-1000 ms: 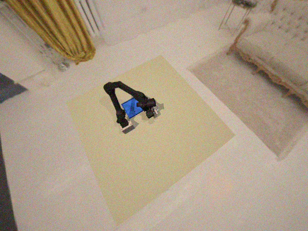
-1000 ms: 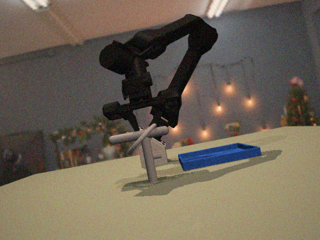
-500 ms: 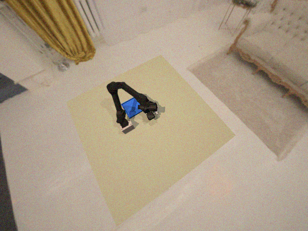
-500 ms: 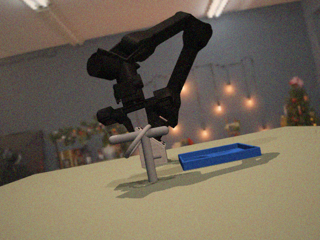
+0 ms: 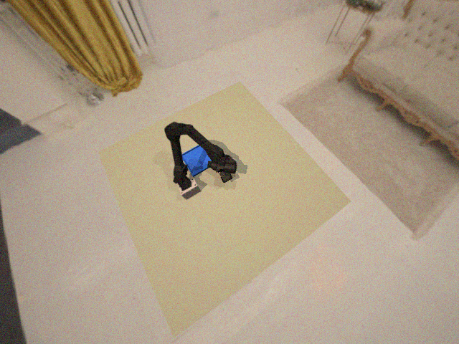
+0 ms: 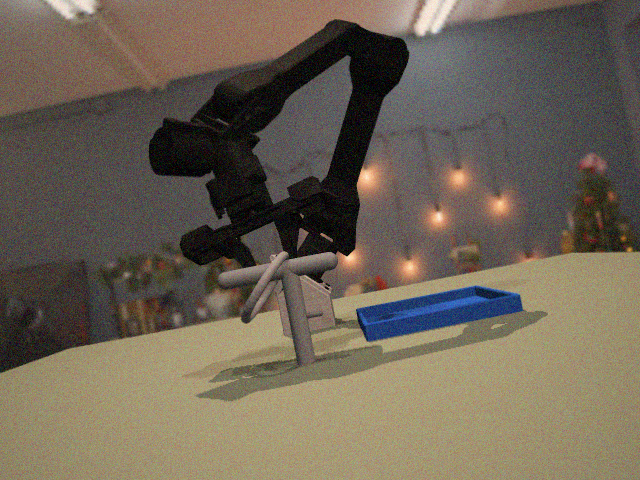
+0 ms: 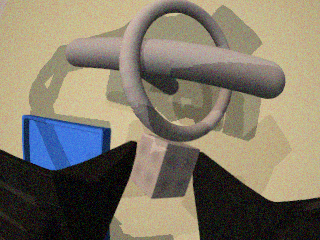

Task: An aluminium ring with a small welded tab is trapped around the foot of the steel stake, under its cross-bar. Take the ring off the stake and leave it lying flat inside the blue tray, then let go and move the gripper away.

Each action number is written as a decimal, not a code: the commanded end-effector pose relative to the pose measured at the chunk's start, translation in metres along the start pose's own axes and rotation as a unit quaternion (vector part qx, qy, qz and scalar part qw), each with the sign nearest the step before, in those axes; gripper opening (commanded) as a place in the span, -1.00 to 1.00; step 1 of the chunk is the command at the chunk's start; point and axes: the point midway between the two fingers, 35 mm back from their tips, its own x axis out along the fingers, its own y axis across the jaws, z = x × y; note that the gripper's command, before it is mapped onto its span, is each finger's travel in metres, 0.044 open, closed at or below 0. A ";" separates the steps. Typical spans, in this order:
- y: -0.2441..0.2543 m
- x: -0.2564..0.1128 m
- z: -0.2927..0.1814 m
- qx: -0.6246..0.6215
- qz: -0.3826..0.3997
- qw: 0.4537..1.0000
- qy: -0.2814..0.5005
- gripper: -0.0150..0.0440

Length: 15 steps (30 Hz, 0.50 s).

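The steel stake [image 6: 298,330] stands upright with its cross-bar [image 6: 316,264] [image 7: 250,75] on top. The aluminium ring [image 6: 249,316] [image 7: 131,55] is steeply tilted at cross-bar height and loops around the bar: in the wrist view one side passes over the bar and the other goes behind it. My gripper [image 6: 272,258] [image 7: 166,152] is shut on the ring's tab [image 7: 167,172], just beside the bar. The blue tray [image 5: 192,157] [image 6: 439,318] [image 7: 85,145] holds no ring. The arm hides the stake and ring in the top view.
The arm's pale base block [image 5: 191,192] [image 6: 310,304] stands behind the stake in the exterior view, with the tray to its right. The arm's forearm reaches over beside the tray in the top view.
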 end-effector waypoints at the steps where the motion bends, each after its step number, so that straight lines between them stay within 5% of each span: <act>1: -0.006 0.002 -0.003 0.004 0.023 1.000 -0.019 -0.49; 15: -0.017 -0.001 -0.004 0.012 0.054 0.998 -0.028 -0.49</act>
